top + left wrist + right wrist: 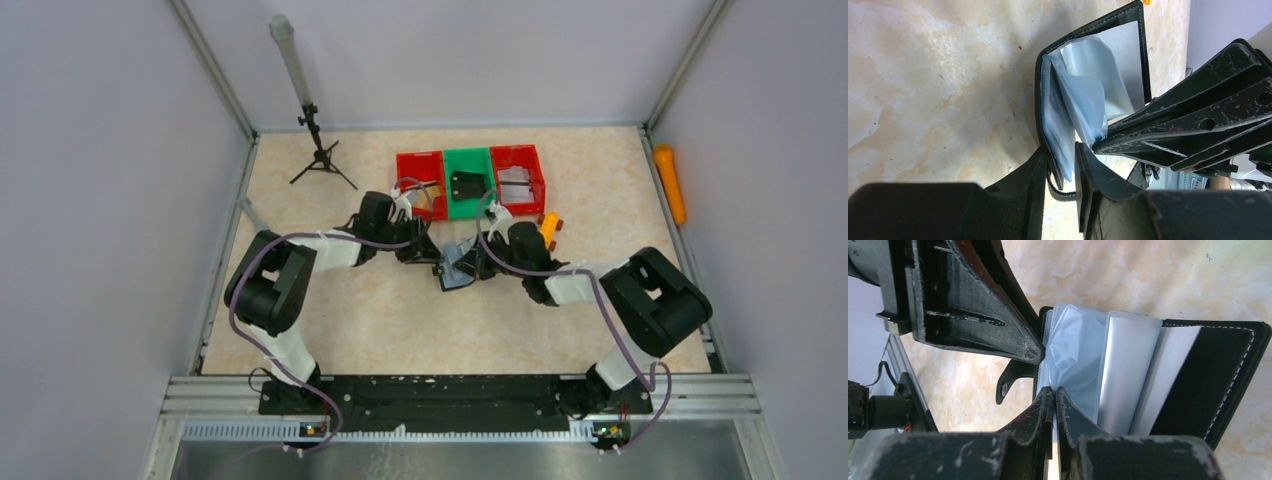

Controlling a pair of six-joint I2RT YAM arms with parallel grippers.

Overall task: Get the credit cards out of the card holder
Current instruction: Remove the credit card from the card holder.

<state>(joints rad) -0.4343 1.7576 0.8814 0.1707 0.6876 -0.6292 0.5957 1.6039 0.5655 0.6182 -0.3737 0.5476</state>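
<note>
Two black robot arms meet over the middle of the marbled beige desk (380, 320), sharing a flat black stitched folding card holder (1148, 375). It is splayed open between them, well in front of the green plastic bin (470, 158) at the back. The right gripper (1054, 390) has its jaws pressed together on the free edge of one clear bluish plastic sleeve (1073, 355), evidently to peel that leaf away from the stack and expose its pocket. The left gripper (1060, 150) straddles the holder's corner by the fold, jaws partly apart with the black cover and the nearest leaves between them. Whether they bite cannot be told, though the position suits an anchor that would stop the wallet trailing after the pulled sleeve. The small black closing tab (1008, 385) hangs loose just beside the left gripper's tip, clear of the leaves. No credit card can be made out among the fanned sleeves, so the extraction looks barely begun. The green bin holds a lumpy black case (467, 184), apart from the work.
</note>
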